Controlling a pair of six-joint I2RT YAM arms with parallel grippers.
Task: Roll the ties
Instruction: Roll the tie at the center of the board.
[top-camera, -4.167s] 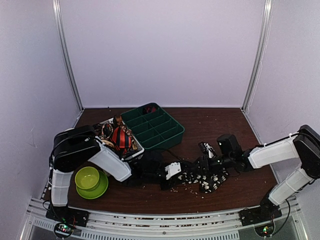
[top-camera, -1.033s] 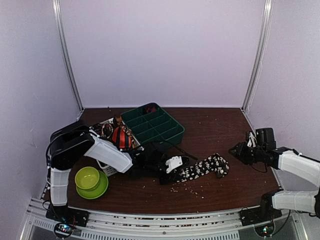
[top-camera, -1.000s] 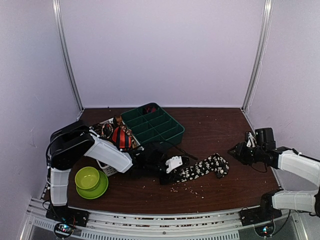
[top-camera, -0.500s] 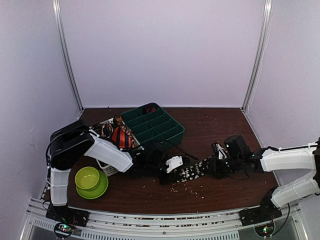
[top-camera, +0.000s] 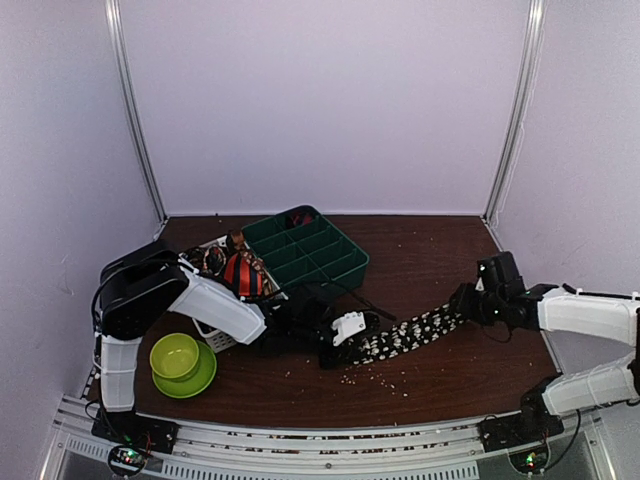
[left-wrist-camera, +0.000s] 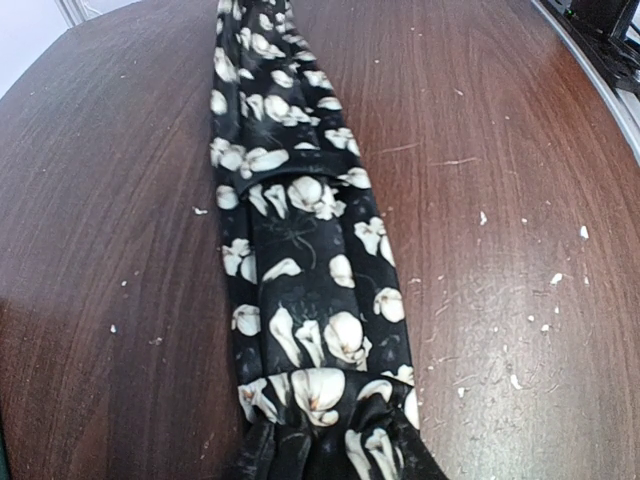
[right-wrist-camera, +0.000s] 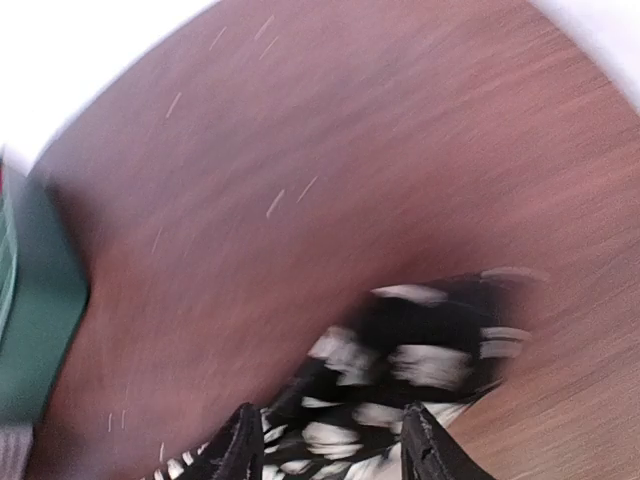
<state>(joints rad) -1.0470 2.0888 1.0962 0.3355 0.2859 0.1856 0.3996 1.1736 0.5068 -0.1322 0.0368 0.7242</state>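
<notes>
The black tie with cream-white flowers (top-camera: 405, 335) lies stretched across the table between both grippers. My left gripper (top-camera: 333, 348) is shut on its near end, which bunches between the jaws in the left wrist view (left-wrist-camera: 325, 462), and the tie (left-wrist-camera: 300, 250) runs straight away from it. My right gripper (top-camera: 464, 306) is closing on the far end. The right wrist view is blurred and shows the tie (right-wrist-camera: 420, 350) between the fingers (right-wrist-camera: 243, 445). A red-and-black striped tie (top-camera: 243, 275) and a brown-gold one (top-camera: 211, 260) sit rolled in a white basket.
A green divided tray (top-camera: 310, 252) stands behind the left gripper, beside the white basket (top-camera: 222, 340). A green bowl (top-camera: 176, 356) on a green plate sits at the front left. White crumbs dot the wooden table (top-camera: 430, 385).
My right arm swung in from the far right, reached the tie's far end and pulled it right and back, so the tie now lies straighter and longer. The left arm stayed still.
</notes>
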